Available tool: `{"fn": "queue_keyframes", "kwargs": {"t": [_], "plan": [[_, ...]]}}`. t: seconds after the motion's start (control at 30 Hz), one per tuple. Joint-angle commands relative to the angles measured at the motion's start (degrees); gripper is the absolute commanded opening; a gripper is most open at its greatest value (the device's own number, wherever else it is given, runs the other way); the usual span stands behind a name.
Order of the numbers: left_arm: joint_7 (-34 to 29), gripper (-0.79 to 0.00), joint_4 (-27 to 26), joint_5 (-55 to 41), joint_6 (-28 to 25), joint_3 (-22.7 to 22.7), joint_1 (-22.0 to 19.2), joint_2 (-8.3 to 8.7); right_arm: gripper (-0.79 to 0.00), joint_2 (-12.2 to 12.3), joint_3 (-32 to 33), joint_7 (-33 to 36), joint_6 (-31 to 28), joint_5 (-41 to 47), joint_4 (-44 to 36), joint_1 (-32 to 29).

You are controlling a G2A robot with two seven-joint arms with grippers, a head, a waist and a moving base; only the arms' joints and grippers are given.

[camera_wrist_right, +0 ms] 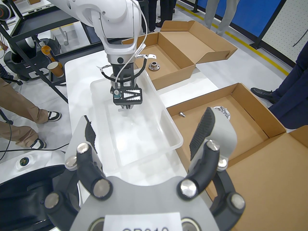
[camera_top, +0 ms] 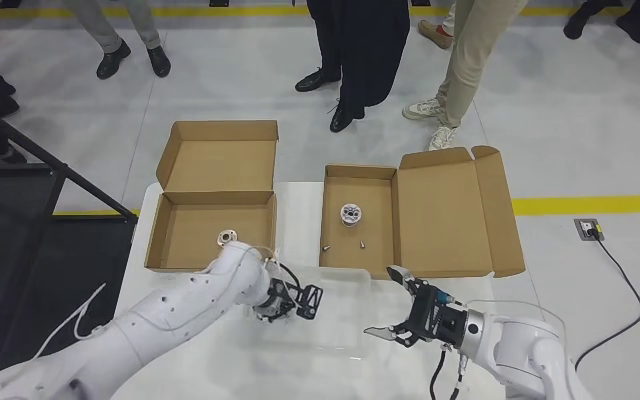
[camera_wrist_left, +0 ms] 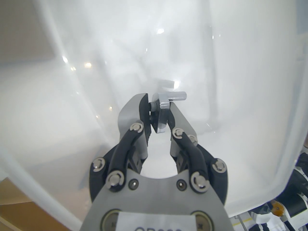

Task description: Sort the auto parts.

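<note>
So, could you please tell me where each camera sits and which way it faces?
Top: overhead, facing down on the table and boxes; left pincer and right pincer show.
Left wrist: on that wrist, facing into the tray; left pincer shows, shut on a part.
Right wrist: on that wrist, facing across the tray toward the left pincer; open right pincer shows.
Shared: top and right wrist both show the boxes.

Top camera looks down; both wrist cameras face the tray (camera_wrist_right: 144,140).

Parts tally
cardboard box (camera_top: 190,235) (camera_top: 375,195) ×2; clear tray (camera_wrist_right: 144,140) ×1; small bolt (camera_top: 325,246) (camera_top: 361,241) (camera_wrist_left: 166,102) ×2; flange (camera_top: 227,238) ×1; round bearing (camera_top: 350,214) ×1.
</note>
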Motion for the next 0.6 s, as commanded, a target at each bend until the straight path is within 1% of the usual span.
{"fn": "queue_keyframes", "kwargs": {"t": [0.0,0.13,0.3,0.4,0.47,0.57], "plan": [[0.7,-0.785,-2.4,-0.9,0.0,0.0,-1.0,1.43,0.0,0.0,0.0,0.0,0.0,0.0,0.0,0.0],[1.7,-0.785,-7.1,-3.3,0.0,-0.1,-2.9,5.05,0.0,0.0,0.0,0.0,0.0,0.0,0.0,0.0],[4.4,-0.785,-13.1,-6.4,0.0,-2.3,-3.8,10.81,0.0,0.0,0.0,0.0,0.0,0.0,0.0,0.0],[7.6,-0.785,-15.7,-7.6,0.0,-5.1,-3.3,14.66,0.0,0.0,0.0,0.0,0.0,0.0,0.0,0.0],[10.4,-0.785,-16.3,-8.0,0.0,-7.7,-2.4,17.24,0.0,0.0,0.0,0.0,0.0,0.0,0.0,0.0],[17.6,-0.785,-16.8,-8.6,0.0,-12.4,0.1,20.86,0.0,0.0,0.0,0.0,0.0,0.0,0.0,0.0]]}}
